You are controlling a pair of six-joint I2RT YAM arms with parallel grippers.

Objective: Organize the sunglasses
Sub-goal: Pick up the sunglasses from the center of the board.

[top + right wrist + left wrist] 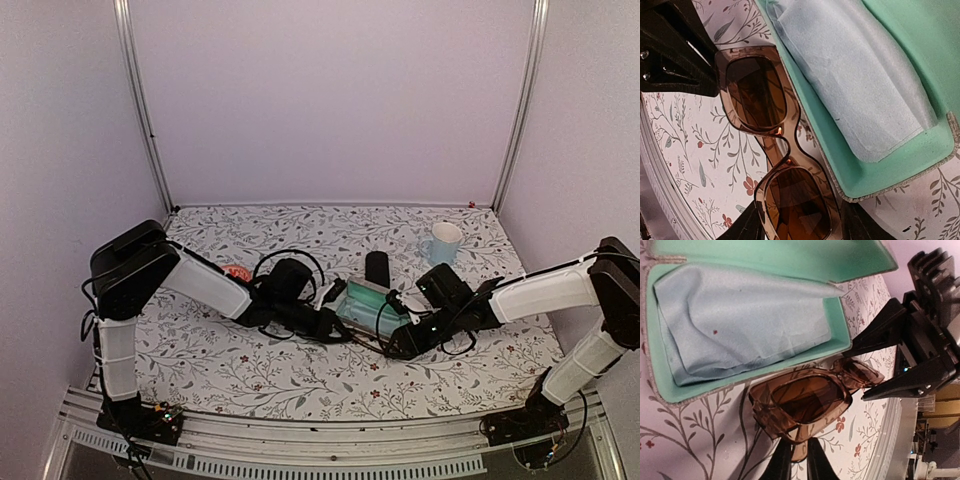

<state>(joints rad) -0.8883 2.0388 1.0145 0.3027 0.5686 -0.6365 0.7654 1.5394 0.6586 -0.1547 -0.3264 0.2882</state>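
The sunglasses (800,402), a translucent brownish pair with brown lenses, sit just beside the near long edge of the open case (655,365), outside it, near the middle of the table's (250,370) near edge. We cannot tell whether they rest on the table or hang just over it. The left gripper (799,450) has its fingers drawn narrow, with a sliver of frame pinched between them at one end. The right gripper (800,220) stands with its fingers apart, astride the other lens and close to its rim. We cannot tell if they press on it.

Inside the case lies only a grey cloth (740,320) on the mint lining, and the lid stands up. We judge the task to be early. The case is open and this pair is taken in hand, but it is not yet over the rim. Lifting it in, setting it on the cloth and closing the lid remain. We see no second pair clearly. A black case (377,268) and a mug (441,242) stand toward the far edge.
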